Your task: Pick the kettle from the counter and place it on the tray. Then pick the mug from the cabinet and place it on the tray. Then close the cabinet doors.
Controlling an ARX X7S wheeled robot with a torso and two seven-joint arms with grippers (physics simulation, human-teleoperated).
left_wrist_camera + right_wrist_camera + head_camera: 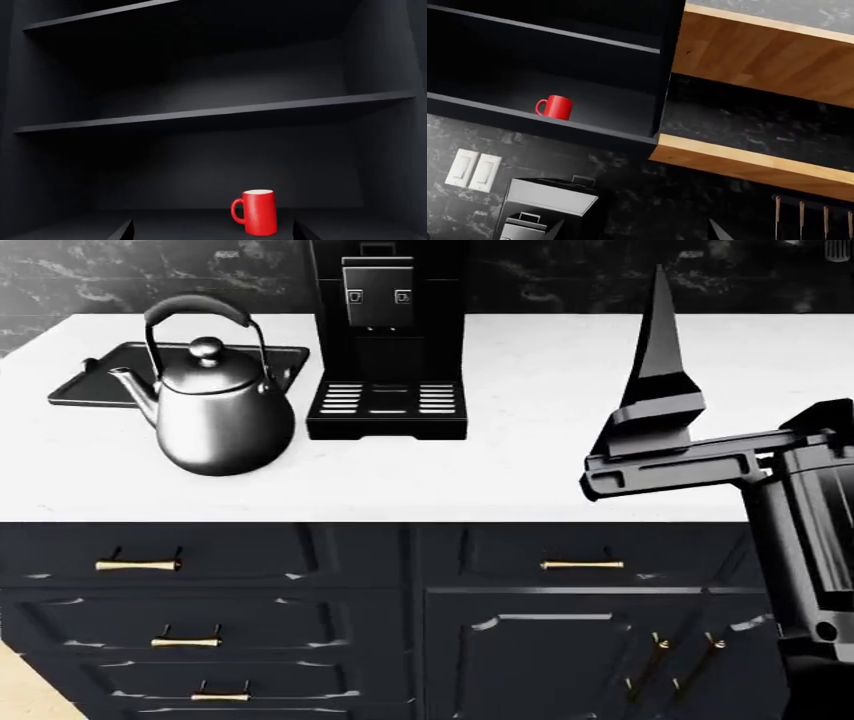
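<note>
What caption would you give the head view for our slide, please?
Kettle stands on the counter before the tray, beside the coffee machine.

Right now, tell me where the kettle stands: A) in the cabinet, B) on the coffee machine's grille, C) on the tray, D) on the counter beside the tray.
D: in the head view the kettle rests on the white counter, in front of the black tray, whose surface shows bare behind it.
</note>
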